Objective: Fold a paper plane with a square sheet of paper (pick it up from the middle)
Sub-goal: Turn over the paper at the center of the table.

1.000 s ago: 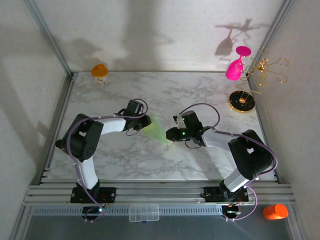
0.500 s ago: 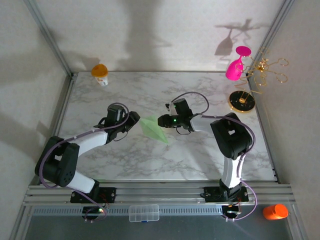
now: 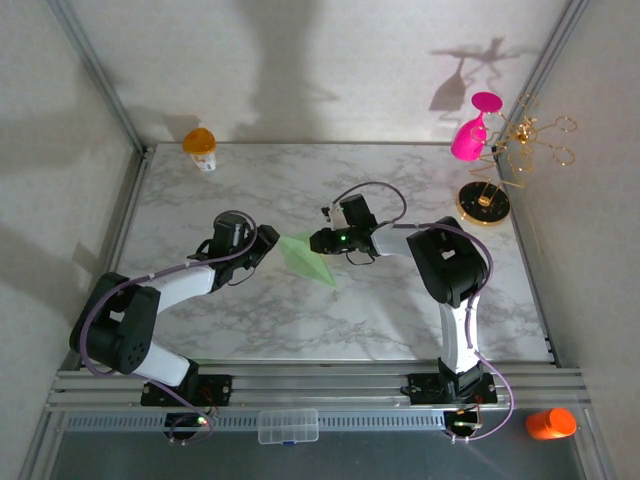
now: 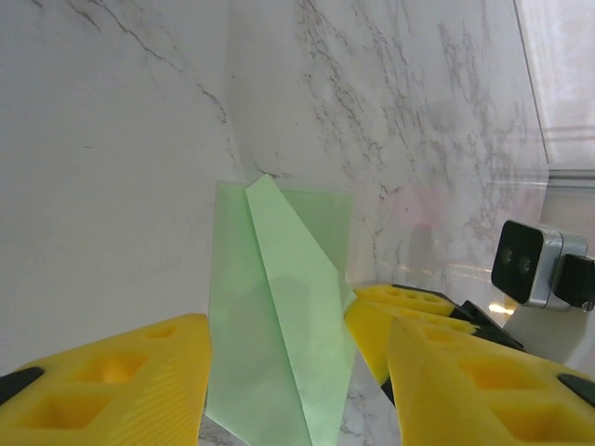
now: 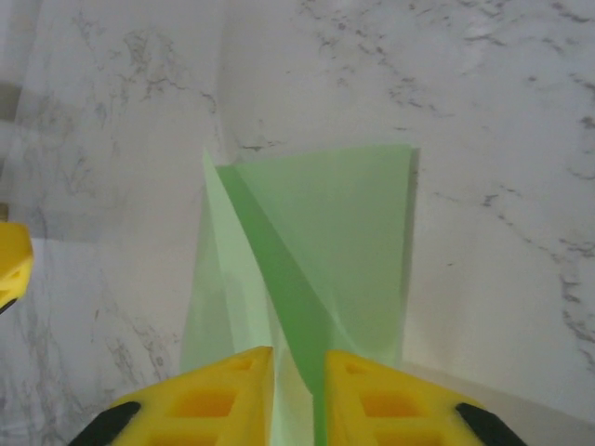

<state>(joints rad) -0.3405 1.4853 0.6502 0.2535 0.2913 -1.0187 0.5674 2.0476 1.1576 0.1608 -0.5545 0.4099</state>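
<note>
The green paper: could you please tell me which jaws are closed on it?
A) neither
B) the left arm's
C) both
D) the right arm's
A: the right arm's jaws are still closing on the green paper in the right wrist view, while the left arm's jaws stand open around it.

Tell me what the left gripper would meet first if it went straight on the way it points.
The paper plane, which sits between the left gripper's open jaws; right behind it, likely the right gripper about to pinch it, though depth is unclear.
</note>
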